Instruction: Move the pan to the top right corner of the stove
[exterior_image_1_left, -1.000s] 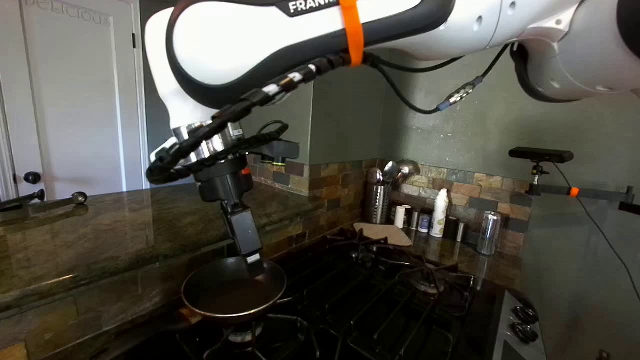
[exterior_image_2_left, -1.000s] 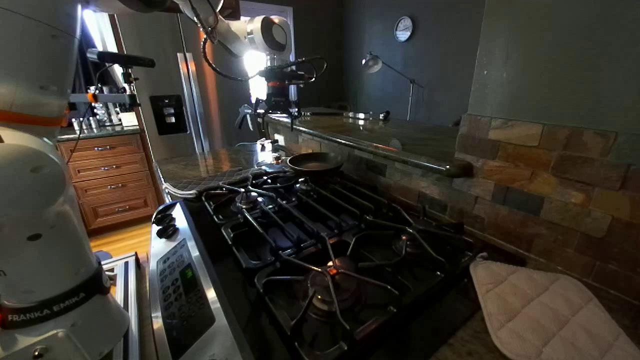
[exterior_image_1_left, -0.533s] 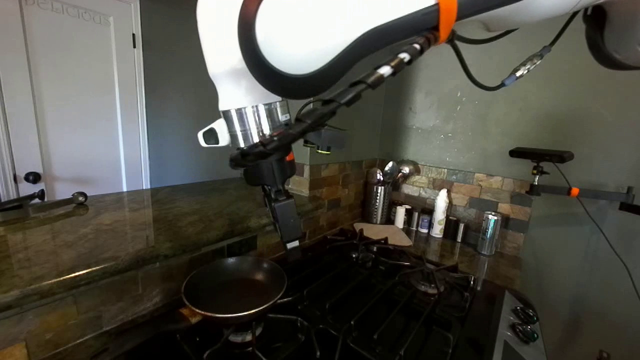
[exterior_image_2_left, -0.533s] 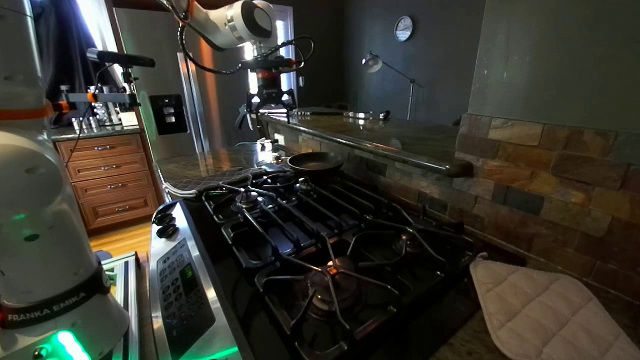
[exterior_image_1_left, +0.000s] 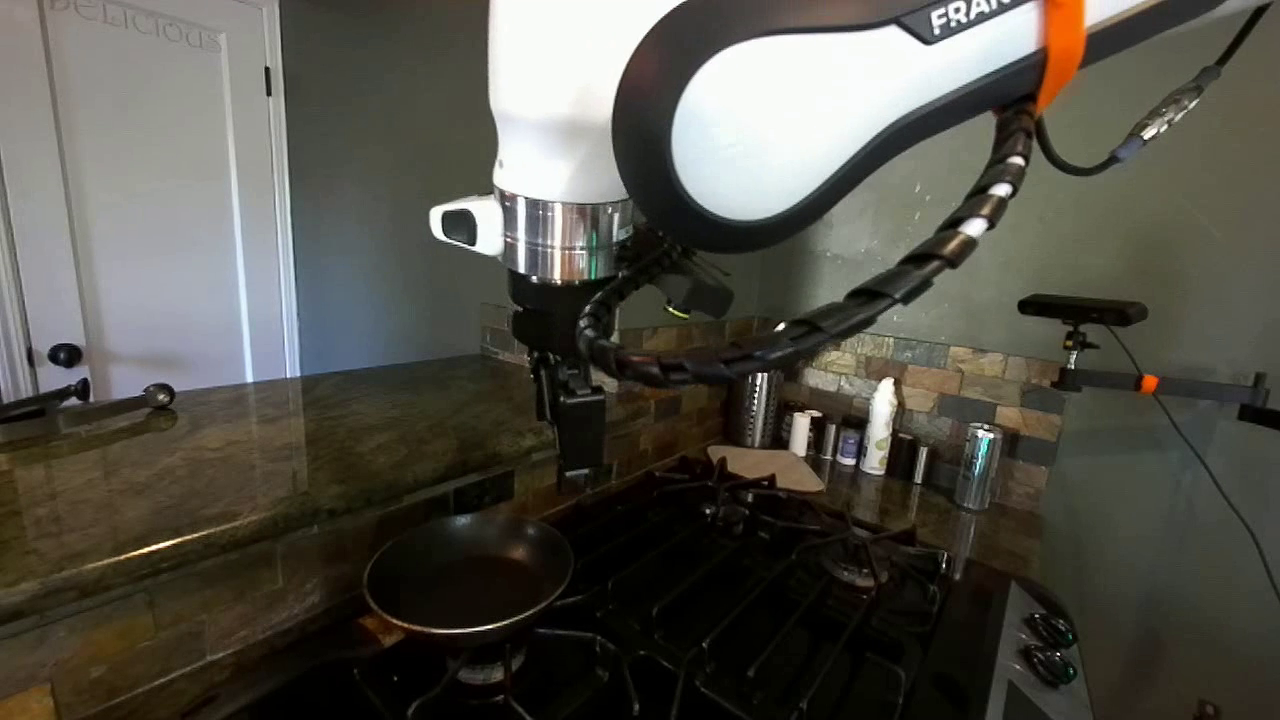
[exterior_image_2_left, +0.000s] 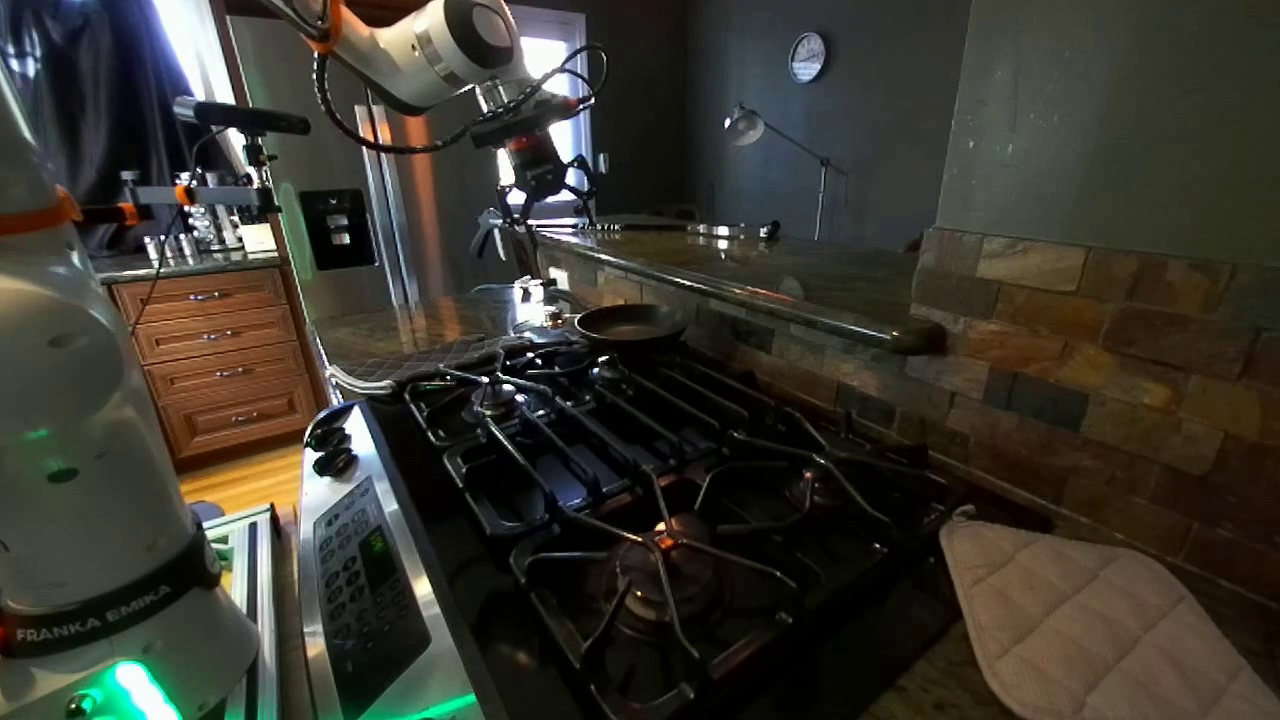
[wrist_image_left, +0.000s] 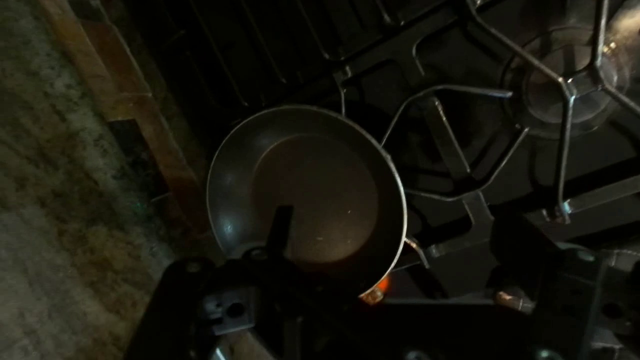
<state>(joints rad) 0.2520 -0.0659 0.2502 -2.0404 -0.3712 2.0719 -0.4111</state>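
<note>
The pan (exterior_image_1_left: 470, 575) is round and dark inside with a thin metallic rim. It sits over a burner at one end of the black stove (exterior_image_1_left: 780, 620), beside the stone wall; both also show in an exterior view, the pan (exterior_image_2_left: 630, 322) at the stove's far end (exterior_image_2_left: 600, 470). My gripper (exterior_image_1_left: 582, 468) hangs in the air above the pan's level, tilted, touching nothing. It also shows in an exterior view (exterior_image_2_left: 547, 215). In the wrist view the pan (wrist_image_left: 315, 190) lies below the spread, empty fingers (wrist_image_left: 400, 225). The pan's handle is mostly hidden there by the gripper.
A raised stone counter ledge (exterior_image_1_left: 300, 450) runs behind the pan. A pale pot holder (exterior_image_2_left: 1100, 610) lies at the stove's near end. A utensil holder (exterior_image_1_left: 757, 410), bottles (exterior_image_1_left: 880, 430) and a can (exterior_image_1_left: 978, 465) stand beyond the stove. A quilted mat (exterior_image_2_left: 430, 362) lies past the far end.
My gripper has risen and shifted away from over the pan, to the right in one exterior view. The hand has turned and tilted. The pan has not moved.
</note>
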